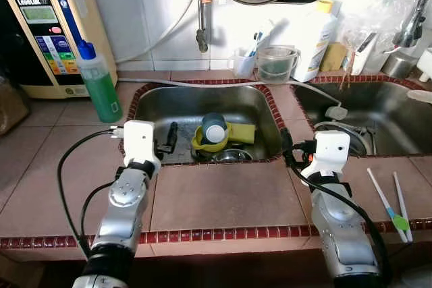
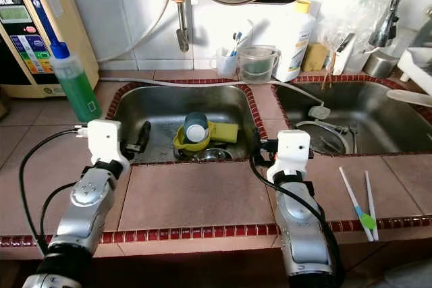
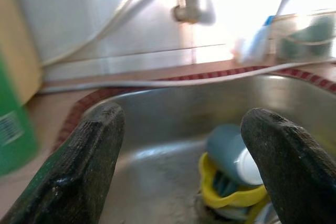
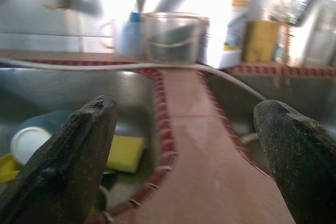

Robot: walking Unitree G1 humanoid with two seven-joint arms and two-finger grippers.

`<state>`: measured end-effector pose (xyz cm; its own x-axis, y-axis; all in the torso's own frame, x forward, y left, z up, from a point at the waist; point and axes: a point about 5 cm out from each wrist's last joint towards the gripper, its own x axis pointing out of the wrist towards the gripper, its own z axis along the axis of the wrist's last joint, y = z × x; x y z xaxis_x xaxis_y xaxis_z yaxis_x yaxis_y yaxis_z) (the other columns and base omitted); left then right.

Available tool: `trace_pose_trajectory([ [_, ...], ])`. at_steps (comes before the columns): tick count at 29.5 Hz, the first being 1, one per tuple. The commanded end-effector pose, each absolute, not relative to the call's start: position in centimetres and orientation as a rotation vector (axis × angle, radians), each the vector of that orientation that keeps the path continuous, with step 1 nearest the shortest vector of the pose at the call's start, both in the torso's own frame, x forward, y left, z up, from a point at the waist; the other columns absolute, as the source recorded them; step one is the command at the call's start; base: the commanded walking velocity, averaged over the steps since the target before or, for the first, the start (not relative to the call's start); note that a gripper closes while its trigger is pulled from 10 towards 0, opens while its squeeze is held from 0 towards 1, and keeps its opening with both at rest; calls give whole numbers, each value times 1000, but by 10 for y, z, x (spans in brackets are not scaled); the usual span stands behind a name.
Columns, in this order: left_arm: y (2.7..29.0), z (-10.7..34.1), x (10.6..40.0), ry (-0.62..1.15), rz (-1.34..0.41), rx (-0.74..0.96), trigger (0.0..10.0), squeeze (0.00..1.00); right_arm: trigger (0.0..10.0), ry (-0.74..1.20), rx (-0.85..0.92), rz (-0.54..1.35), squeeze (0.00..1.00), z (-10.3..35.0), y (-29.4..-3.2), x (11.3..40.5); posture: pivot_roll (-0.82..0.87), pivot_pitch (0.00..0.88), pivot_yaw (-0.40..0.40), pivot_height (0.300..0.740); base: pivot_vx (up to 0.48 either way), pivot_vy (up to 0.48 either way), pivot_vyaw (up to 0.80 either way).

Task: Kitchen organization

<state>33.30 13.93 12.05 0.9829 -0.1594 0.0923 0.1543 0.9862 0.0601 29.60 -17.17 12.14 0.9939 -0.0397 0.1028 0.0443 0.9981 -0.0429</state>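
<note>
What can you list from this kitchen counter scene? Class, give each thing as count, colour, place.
Sinks: two, steel, set side by side in the counter.
Cup: one, blue-grey, lying in a yellow bowl in the left sink.
Sponge: one, yellow, beside the bowl.
Soap bottle: one, green, left counter.
Water machine: one, cream, back left.
Jug: one, clear, behind the sinks.
Thin sticks: two, white, right counter.
Left gripper: open, over the left sink's edge.
Right gripper: open, over the divider.

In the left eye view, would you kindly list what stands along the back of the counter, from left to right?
Beige water appliance with blue control panel → green liquid bottle with blue cap → small white cup holding toothbrushes → clear plastic measuring jug → tall white bottle with yellow cap
</note>
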Motion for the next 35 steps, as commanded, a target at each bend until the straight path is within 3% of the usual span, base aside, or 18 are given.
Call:
trace_pose_trajectory([
  [1,135,123,336,-98,-178,52,10000,0,10000,-135,-44,-68,0,129,-176,295,-232,0,94,740,0,0,0],
  [11,123,127,344,-97,-245,55,10000,0,10000,-130,-38,-137,0,124,-184,282,-273,0,137,740,0,0,0],
  [35,140,125,334,-127,-163,69,10000,0,10000,-113,-25,-31,0,125,-163,297,-173,0,56,740,0,0,0],
])
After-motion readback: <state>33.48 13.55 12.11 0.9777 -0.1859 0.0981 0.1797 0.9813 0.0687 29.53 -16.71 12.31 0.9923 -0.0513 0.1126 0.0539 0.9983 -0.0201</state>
